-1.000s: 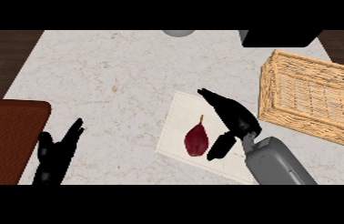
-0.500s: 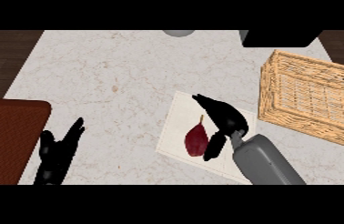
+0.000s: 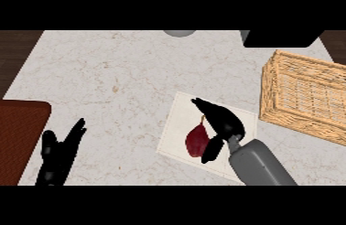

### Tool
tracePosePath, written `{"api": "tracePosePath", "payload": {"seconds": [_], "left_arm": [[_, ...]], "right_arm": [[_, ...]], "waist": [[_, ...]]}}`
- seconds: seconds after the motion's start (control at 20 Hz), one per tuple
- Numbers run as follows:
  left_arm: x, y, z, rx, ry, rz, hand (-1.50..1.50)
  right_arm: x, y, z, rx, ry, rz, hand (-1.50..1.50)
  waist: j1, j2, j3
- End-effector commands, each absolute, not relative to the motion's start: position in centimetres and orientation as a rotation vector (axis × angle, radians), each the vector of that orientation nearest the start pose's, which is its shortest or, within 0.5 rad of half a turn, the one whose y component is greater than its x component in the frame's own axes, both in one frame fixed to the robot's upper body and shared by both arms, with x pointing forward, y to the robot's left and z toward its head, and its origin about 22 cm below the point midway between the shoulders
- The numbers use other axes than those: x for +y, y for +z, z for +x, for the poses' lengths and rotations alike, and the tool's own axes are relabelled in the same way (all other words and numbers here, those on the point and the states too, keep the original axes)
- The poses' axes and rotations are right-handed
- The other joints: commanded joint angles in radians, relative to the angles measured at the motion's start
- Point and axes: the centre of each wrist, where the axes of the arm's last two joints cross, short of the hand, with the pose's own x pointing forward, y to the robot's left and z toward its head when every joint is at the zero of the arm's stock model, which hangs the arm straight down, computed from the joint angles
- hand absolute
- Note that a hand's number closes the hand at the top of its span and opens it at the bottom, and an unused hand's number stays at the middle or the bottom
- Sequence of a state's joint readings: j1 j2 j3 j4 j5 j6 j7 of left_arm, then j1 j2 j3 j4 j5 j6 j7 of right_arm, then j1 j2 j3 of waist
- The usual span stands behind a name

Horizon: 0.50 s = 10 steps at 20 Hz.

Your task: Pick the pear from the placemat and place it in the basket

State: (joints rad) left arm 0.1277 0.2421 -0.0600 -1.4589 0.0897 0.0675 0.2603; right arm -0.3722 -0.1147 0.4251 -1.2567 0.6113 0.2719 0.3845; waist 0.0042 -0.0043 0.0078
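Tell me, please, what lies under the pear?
The pear lies on a white placemat, which rests on the counter. The right hand covers the pear's right edge and the placemat beside it, so that part cannot be seen.

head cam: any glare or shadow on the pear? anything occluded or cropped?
Head view: lighting is flat and even, with no glare on the pale marbled counter or the white rectangular placemat. Head view: the black right hand overlaps the dark red pear's right side, and black against dark red gives little contrast. Head view: the woven wicker basket is cut by the right edge.
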Motion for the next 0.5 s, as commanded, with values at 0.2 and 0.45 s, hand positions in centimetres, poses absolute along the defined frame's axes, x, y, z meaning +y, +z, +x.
{"api": "tracePosePath", "payload": {"seconds": [0.2,0.45], "left_arm": [[29.1,-5.2,19.6,-0.997,-0.031,0.147,0.0],[29.5,-4.6,20.1,-1.015,-0.039,0.144,0.0]], "right_arm": [[-11.4,-1.8,29.0,-1.116,1.266,-0.344,1.5],[-13.6,-0.2,30.9,-1.189,1.322,-0.442,1.5]], "waist": [[0.0,0.005,-0.008],[0.001,0.004,-0.008]]}}
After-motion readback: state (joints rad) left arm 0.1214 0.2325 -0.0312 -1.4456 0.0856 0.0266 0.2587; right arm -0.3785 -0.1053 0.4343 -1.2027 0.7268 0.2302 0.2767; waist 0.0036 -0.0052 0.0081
